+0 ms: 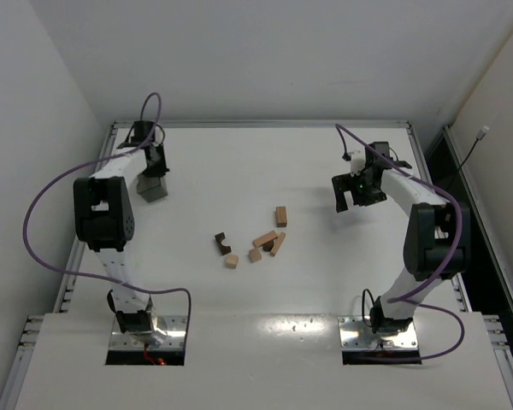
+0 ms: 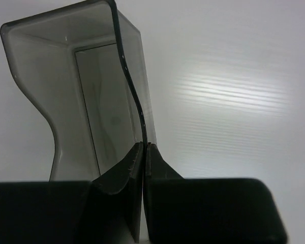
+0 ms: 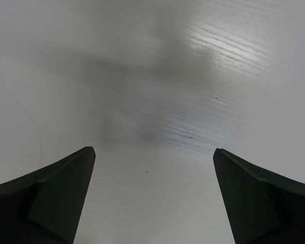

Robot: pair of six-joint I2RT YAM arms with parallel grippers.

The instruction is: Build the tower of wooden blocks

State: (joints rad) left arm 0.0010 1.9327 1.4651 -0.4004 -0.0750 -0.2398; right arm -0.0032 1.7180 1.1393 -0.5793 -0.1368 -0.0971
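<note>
From above, the wood blocks [image 1: 256, 245] are lying loose around the middle of the worktop [image 1: 239, 154], with none stacked. A tan cuboid [image 1: 280, 216] is sitting just off the far side of the scatter, and a dark brown piece [image 1: 223, 243] is lying at its left end. The left arm [image 1: 103, 209] is reaching toward the far left corner, where the left jaws are meeting the top of a translucent grey bin [image 1: 152, 188] near the left edge. The right arm [image 1: 432, 235] is hanging toward the right edge, well apart from the blocks.

In the left wrist view, the left jaws are pinching one thin wall of the bin [image 2: 66, 101], pressed nearly together on it.

In the right wrist view, the right jaws are standing wide apart over bare worktop [image 3: 157, 76], holding and touching nothing.
</note>
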